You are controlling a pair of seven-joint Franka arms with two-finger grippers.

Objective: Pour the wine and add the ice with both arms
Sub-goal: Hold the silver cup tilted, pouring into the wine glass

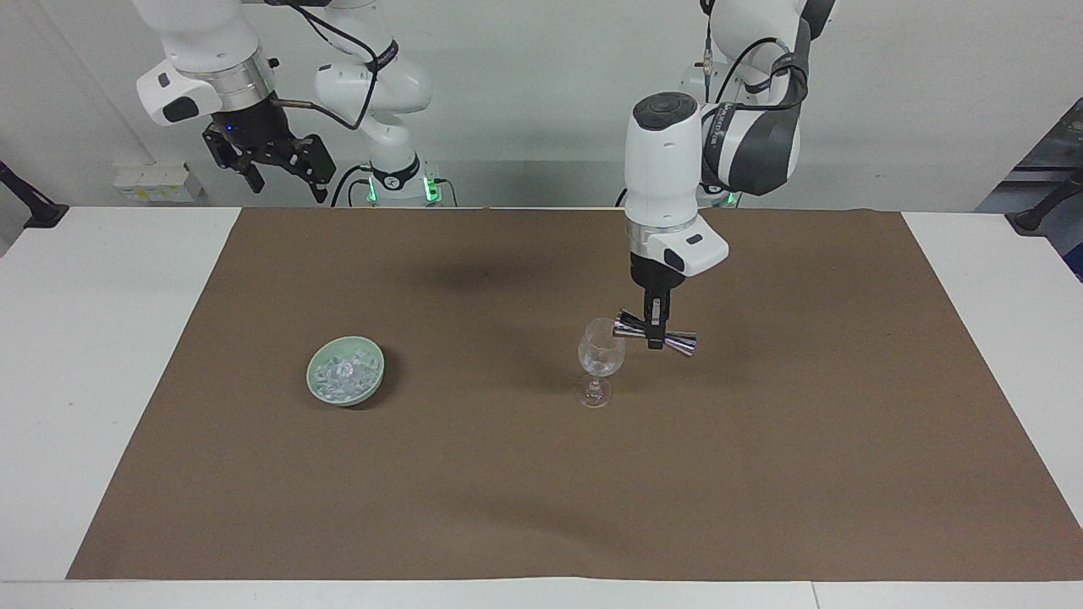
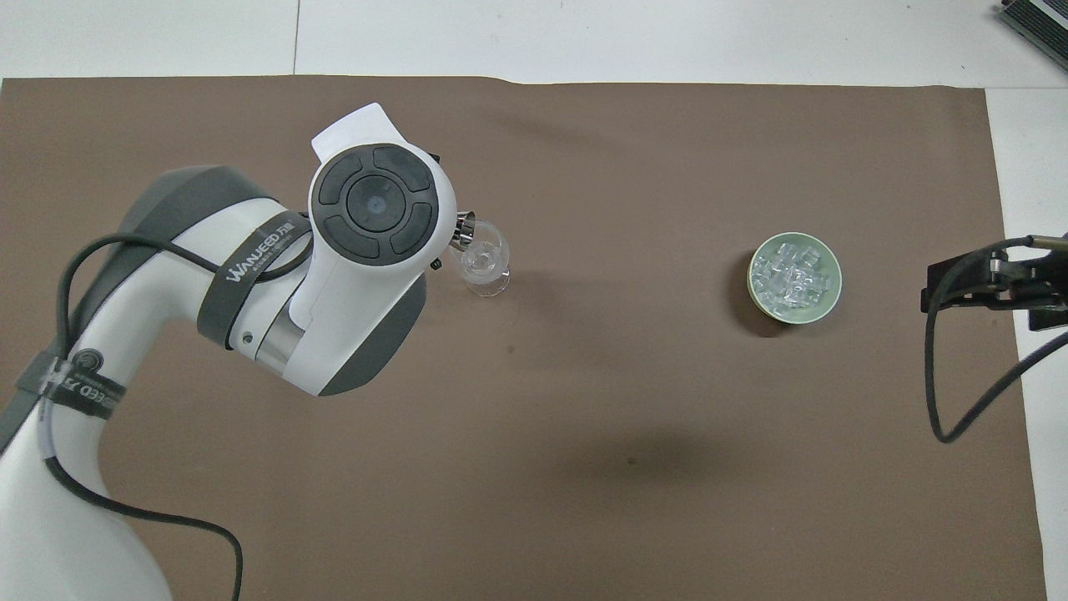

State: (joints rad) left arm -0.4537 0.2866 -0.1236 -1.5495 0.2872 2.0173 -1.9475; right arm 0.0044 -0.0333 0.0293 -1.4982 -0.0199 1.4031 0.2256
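The left arm (image 1: 677, 161) was seen reaching out over the brown mat (image 1: 541, 474), its wrist turned straight down, and the left gripper (image 1: 653, 338) was clamped by narrowed fingers on the waist of a steel double-ended jigger (image 1: 656, 334). The jigger was held nearly level, slightly tilted, with one cup end brought to the rim of the clear stemmed wine glass (image 1: 600, 359), which stood upright on the mat; in the overhead view only that cup end (image 2: 464, 232) could be seen by the glass (image 2: 484, 260), the rest being covered by the arm's wrist (image 2: 375, 200). Whether any liquid was in the glass could not be told. The right arm (image 1: 211, 59) was held raised and waiting above the mat, near the edge at its own end, with the right gripper (image 1: 283, 169) pointed downward and its fingers spread apart around nothing. The ice (image 1: 344, 376) was heaped in a small pale green bowl (image 1: 315, 381), set on the mat toward the right arm's end of the table, well apart from the glass. The mat was laid over a white table (image 1: 101, 355), and a plain light wall (image 1: 525, 101) was seen at the robots' end
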